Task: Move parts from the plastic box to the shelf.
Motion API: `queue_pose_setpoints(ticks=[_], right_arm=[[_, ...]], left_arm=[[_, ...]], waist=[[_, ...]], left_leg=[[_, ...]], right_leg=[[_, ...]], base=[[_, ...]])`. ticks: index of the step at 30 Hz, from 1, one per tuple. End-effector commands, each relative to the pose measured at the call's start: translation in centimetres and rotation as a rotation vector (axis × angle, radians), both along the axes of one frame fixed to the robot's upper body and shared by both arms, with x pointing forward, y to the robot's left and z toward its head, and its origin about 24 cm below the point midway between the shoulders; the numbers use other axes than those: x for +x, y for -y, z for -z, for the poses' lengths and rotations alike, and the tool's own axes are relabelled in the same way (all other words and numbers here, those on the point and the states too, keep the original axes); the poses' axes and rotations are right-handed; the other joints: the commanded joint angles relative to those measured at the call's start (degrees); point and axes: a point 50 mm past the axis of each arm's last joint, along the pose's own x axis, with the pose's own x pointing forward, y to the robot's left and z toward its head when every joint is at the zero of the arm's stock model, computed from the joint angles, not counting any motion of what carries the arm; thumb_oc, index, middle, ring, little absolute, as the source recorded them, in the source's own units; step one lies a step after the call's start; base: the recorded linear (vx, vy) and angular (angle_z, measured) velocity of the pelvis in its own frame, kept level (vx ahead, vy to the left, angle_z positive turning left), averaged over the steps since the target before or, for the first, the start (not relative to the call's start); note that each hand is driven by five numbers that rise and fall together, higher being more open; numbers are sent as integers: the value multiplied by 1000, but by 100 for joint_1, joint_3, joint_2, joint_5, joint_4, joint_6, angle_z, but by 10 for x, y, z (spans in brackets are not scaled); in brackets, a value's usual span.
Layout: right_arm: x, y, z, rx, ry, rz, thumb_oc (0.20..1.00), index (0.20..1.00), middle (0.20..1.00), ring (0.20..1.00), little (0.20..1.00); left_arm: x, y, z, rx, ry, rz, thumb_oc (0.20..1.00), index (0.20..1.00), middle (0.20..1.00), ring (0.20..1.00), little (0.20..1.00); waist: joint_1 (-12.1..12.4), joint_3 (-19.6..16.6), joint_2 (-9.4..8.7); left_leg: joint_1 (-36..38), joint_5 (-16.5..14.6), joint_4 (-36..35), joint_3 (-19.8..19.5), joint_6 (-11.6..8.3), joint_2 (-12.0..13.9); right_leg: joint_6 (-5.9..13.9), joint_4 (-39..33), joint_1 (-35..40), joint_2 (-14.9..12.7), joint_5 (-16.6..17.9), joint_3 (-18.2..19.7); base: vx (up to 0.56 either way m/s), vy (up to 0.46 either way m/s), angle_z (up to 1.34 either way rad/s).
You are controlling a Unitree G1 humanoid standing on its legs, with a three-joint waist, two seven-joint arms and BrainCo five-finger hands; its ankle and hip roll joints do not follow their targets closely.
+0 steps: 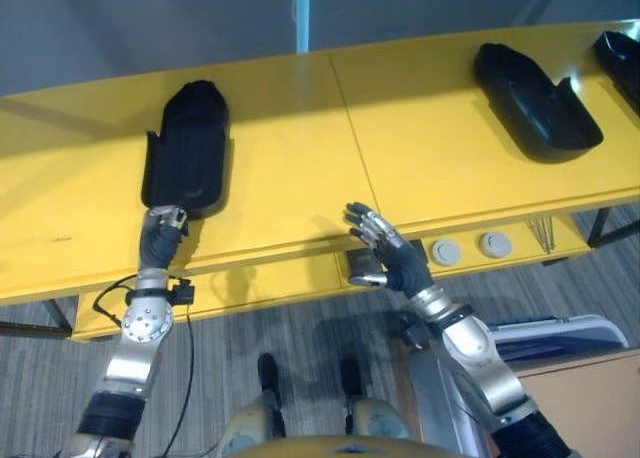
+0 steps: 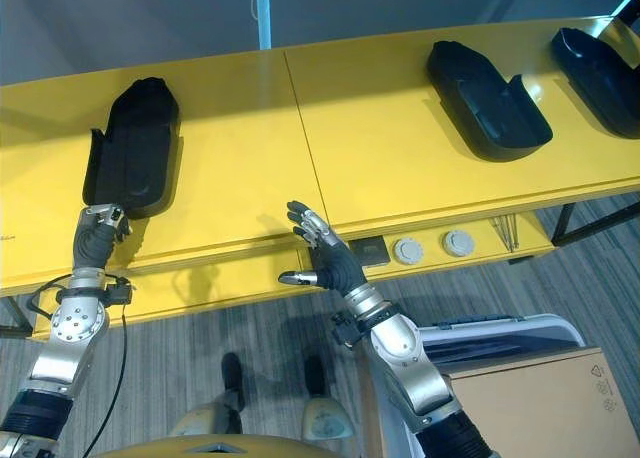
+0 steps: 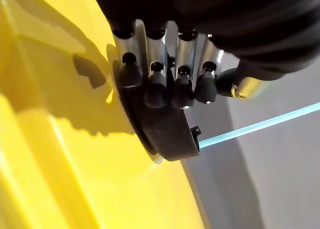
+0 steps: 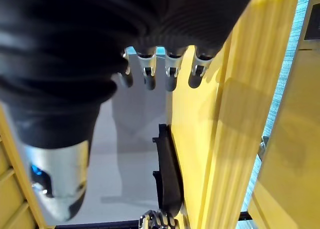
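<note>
Now, line by line:

Shelf: a long yellow shelf (image 1: 300, 168) is running across both eye views, its top in two panels meeting at a seam near the middle, with a lower ledge along its front edge.

Left part: a black moulded part (image 1: 188, 146) is lying flat on the left panel, its long side pointing away from the robot.

Left hand: the left hand (image 1: 160, 236) is reaching up at the near end of that part. In the left wrist view its fingers (image 3: 156, 86) are curled closed against the near end of the part (image 3: 165, 134) — not gripping it.

Right hand: the right hand (image 2: 325, 253) is hovering by the shelf's front edge near the seam, fingers spread and relaxed, thumb sticking out, holding nothing.

Other parts: a second black part (image 1: 535, 100) is resting on the right panel, well apart from the first; a third black part (image 1: 620, 63) is sitting at the far right edge.

Ledge items: two round grey discs (image 1: 470, 248) are lying side by side on the lower ledge — just right of the right hand.

Box: a cardboard box (image 2: 540, 408) is standing on the floor at lower right.
</note>
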Motion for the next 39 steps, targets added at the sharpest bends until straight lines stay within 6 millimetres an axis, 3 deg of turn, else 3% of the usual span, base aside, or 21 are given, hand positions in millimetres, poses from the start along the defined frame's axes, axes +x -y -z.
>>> queue_pose_setpoints(ticks=[1,8,17,18,19,20,24,30,35,39], right_arm=[[4,-8,-19,69,97,-37,1000,1000,1000,1000,1000],[5,-4,-16,68,86,-10,1000,1000,1000,1000,1000],[5,2,-13,55,78,24,1000,1000,1000,1000,1000],[5,5,-11,44,75,35,1000,1000,1000,1000,1000],[5,5,-11,44,75,35,1000,1000,1000,1000,1000],[6,9,-10,20,77,55,1000,1000,1000,1000,1000],[9,13,-14,-15,111,86,1000,1000,1000,1000,1000],[7,36,-30,-14,206,226,1000,1000,1000,1000,1000],[-2,51,-34,-35,234,312,1000,1000,1000,1000,1000],[-17,68,-22,-57,177,385,1000,1000,1000,1000,1000]], left_arm=[[15,-8,-12,-25,54,-28,200,200,200,200,200],[18,-6,-18,-48,83,-22,200,200,200,200,200],[5,-2,-29,-65,150,20,200,200,200,200,200],[-3,-1,-33,-74,174,48,366,366,366,366,366],[-3,-1,-33,-74,174,48,366,366,366,366,366],[-23,3,-45,-52,232,115,1000,1000,1000,1000,1000],[-34,10,-60,-30,302,166,1000,1000,1000,1000,1000],[-44,33,-79,14,397,279,1000,1000,1000,1000,1000],[-43,41,-66,43,323,330,1000,1000,1000,1000,1000],[-42,42,-55,59,246,372,1000,1000,1000,1000,1000]], waist=[[-51,80,-203],[-96,84,-197],[-39,24,-184],[9,-25,-177],[9,-25,-177],[156,-200,-174],[265,-411,-221],[294,-708,-336],[163,-760,-393],[15,-867,-430]], left_leg=[[465,-835,-35,-4,-137,-28],[469,-852,-35,32,-131,-31],[582,-891,-35,0,-115,-41],[643,-912,-35,-27,-107,-50],[643,-912,-35,-27,-107,-50],[821,-955,-35,-127,-90,-64],[981,-991,-35,-236,-84,-67],[1293,-1110,-35,-321,-40,-71],[1527,-1183,-35,-207,33,-45],[1681,-1281,-35,-88,67,-30]], right_leg=[[41,15,-209,91,-126,-54],[41,15,-221,103,-121,-17],[29,15,-95,99,-170,-37],[26,15,-18,92,-190,-69],[26,15,-18,92,-190,-69],[16,15,216,73,-245,-176],[11,15,442,60,-296,-294],[-2,64,751,73,-401,-337],[13,295,779,102,-467,-148],[40,295,842,112,-471,40]], base=[[-4,11,-7],[7,1,-6],[0,0,0],[0,0,0],[32,-12,2],[0,0,0],[2,-2,39],[2,22,15],[-26,37,-12],[4,18,-36]])
